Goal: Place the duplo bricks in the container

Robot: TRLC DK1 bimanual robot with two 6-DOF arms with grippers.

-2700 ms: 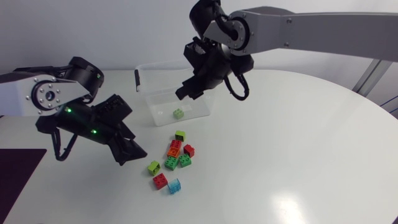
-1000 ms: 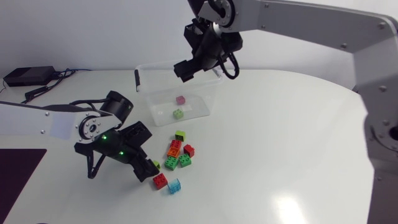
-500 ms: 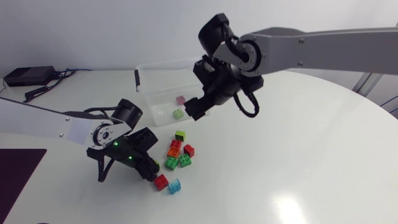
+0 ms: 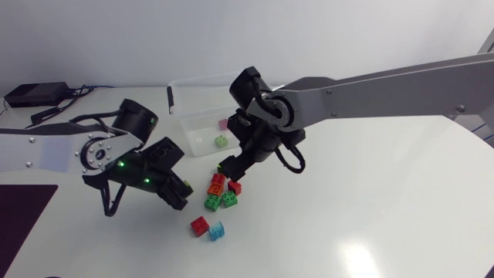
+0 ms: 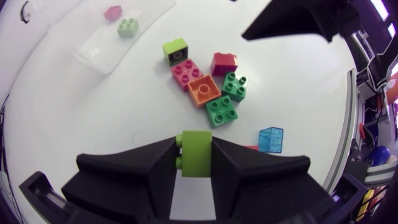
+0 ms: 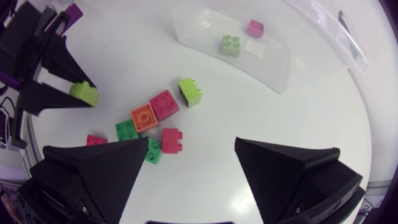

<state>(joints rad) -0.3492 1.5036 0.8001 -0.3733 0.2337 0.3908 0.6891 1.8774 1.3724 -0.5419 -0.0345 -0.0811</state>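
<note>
My left gripper (image 4: pixel 179 193) is shut on a lime green brick (image 5: pixel 196 152), held just off the table beside the pile; the brick also shows in the right wrist view (image 6: pixel 84 93). My right gripper (image 4: pixel 231 164) hangs open over the pile's far side, nothing between its fingers (image 6: pixel 93 174). Under it lie a lime brick (image 6: pixel 190 91), a magenta one (image 6: pixel 163 103), an orange one (image 6: pixel 143 117), a red one (image 6: pixel 170 139) and green ones (image 6: pixel 126 129). The clear container (image 4: pixel 174 100) holds a pink brick (image 4: pixel 224 123) and a light green brick (image 4: pixel 221 140).
A red brick (image 4: pixel 200 225) and a translucent blue brick (image 4: pixel 217 230) lie at the pile's near edge, close to my left gripper. A dark mat (image 4: pixel 23 212) lies at the table's left front. My two grippers are close together, the right one over the pile and the left one beside it.
My left gripper has shut on the lime brick and lifted it back to the left. My right arm has come down from over the container to the pile, still open.
</note>
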